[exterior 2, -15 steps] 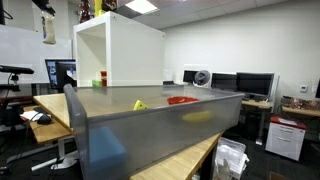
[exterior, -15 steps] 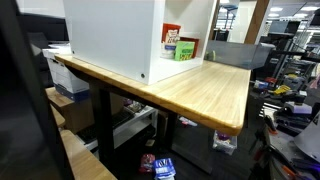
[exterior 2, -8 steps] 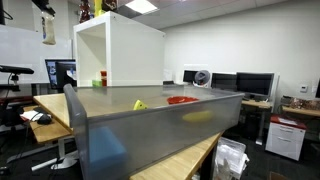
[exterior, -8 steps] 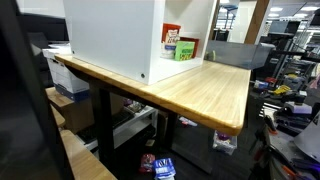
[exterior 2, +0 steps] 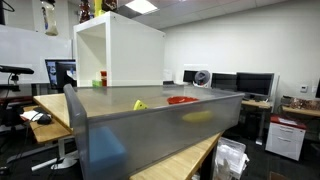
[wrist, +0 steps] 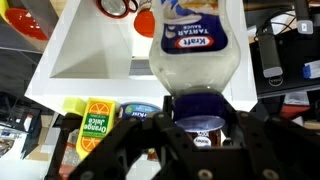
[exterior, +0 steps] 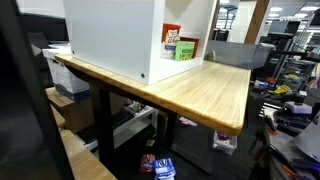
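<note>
- Starting with an exterior view, a white cabinet [exterior: 110, 40] is seen standing on a wooden table [exterior: 215, 90], its open side turned to the right of the picture.
- A red and white box [exterior: 171, 37] and a green box [exterior: 186, 48] are caught just beside each other inside the cabinet's open compartment.
- Over in an exterior view from another side, the white cabinet [exterior 2: 135, 55] is shown behind a long grey bin [exterior 2: 150, 130] that fills the foreground.
- A yellow object [exterior 2: 139, 104] and a red object [exterior 2: 182, 100] are picked out along the bin's near edge, well apart from each other; what they are cannot be told.
- A small green object [exterior 2: 101, 76] is glimpsed inside the cabinet, low on its shelf.
- Down to the wrist view: the gripper [wrist: 200, 128] is closed in on the blue cap [wrist: 200, 106] of a tartar sauce bottle [wrist: 195, 40], and the bottle is held there with its body pointing away from the claw.
- The bottle is placed in front of the cabinet's white compartments, covering much of the one on the right of the picture.
- An orange juice carton [wrist: 95, 125] and a yellow item [wrist: 73, 106] are spotted just beside each other at the lower left, near the claw's dark fingers [wrist: 150, 135].
- A red bowl [wrist: 25, 22] is seen at the top left corner.
</note>
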Robot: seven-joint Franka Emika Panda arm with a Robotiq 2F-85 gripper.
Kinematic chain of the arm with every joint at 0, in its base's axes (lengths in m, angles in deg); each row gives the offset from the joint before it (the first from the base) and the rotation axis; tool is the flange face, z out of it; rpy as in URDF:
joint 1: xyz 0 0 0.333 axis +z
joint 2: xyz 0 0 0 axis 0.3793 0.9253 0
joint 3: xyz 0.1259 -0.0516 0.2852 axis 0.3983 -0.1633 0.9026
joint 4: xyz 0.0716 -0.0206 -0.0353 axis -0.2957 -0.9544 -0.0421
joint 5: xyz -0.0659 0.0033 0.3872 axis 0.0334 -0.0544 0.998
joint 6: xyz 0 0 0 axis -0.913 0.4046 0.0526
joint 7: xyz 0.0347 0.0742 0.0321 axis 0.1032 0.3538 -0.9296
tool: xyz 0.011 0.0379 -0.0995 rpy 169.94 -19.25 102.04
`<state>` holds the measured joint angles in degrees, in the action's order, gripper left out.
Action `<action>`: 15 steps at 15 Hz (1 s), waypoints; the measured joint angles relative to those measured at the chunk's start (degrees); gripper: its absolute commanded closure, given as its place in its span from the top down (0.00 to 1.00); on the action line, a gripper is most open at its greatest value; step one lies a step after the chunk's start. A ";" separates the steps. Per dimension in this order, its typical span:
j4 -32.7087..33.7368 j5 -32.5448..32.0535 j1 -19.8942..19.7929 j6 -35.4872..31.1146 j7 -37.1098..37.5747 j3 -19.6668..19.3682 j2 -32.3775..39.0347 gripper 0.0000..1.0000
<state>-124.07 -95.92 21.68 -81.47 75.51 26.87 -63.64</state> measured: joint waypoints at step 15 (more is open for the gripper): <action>20.29 -8.60 -0.94 5.24 -1.01 0.05 13.69 0.19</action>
<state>-103.78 -104.52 20.74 -76.23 74.50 26.92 -49.95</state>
